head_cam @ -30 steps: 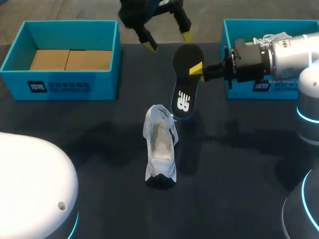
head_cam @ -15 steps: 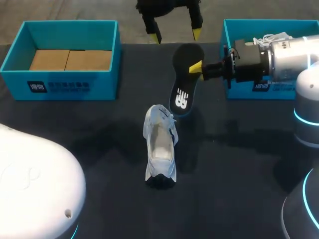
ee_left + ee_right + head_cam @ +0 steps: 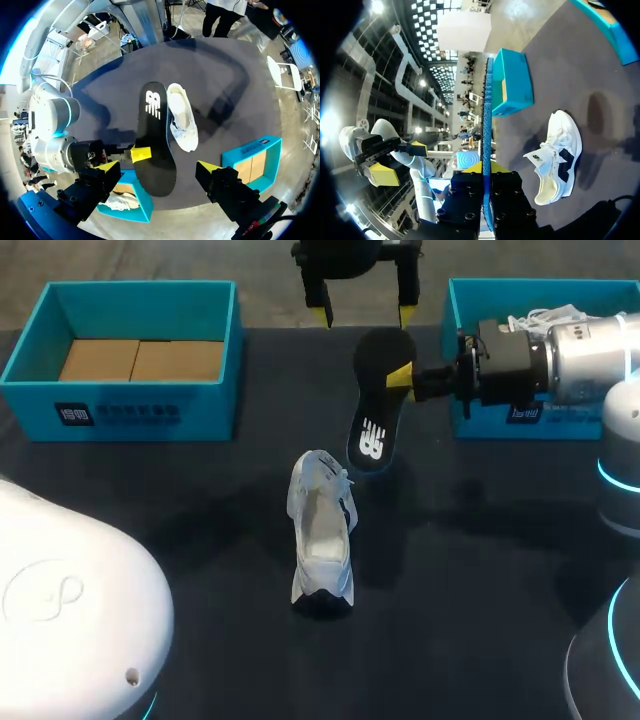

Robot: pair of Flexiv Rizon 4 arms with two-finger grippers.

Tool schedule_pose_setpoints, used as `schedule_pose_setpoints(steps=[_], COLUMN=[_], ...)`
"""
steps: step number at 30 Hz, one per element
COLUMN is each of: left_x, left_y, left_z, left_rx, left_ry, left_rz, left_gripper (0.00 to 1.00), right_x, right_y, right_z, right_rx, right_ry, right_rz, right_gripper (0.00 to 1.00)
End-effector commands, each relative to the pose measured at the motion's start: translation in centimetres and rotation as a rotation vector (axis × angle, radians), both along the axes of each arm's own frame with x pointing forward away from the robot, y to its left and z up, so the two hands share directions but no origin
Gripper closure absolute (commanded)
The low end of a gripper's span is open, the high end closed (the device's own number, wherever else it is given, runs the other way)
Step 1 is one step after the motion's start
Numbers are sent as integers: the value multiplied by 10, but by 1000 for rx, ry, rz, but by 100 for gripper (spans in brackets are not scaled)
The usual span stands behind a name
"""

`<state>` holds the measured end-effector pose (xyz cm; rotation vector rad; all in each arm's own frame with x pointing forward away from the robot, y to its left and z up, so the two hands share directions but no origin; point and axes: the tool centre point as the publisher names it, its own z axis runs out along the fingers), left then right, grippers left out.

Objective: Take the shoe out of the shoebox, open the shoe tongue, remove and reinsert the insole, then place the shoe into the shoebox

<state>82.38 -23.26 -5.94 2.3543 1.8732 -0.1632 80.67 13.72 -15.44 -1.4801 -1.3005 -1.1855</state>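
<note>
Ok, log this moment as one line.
stage: insole out of shoe | right gripper: shut on insole | left gripper: open, clear of insole | shoe: on table

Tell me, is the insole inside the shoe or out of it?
Out. The right gripper holds the black insole pinched between its fingers, and the white shoe lies apart from it.
</note>
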Motion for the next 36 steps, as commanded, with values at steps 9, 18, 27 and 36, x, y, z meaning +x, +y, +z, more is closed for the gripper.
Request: schedule_pose_setpoints(steps=[9,18,27,36], left_x=[0,-1,5,13], left_y=[1,7,34,48], left_z=[0,-2,-6,1], left_rx=[0,-51,-308,-648], left_ry=[-1,4,-5,13], left_rz=[0,6,106,175], left_gripper=[0,0,0,0], right_x=[1,5,6,7], right_y=[-1,-6,-9,-13], right_z=[1,3,6,9], right_rx=[-12,-11,-13,-11], right_ry=[8,9,4,4], right_rz=[7,-1,1,-13], right_gripper=[100,100,100,100])
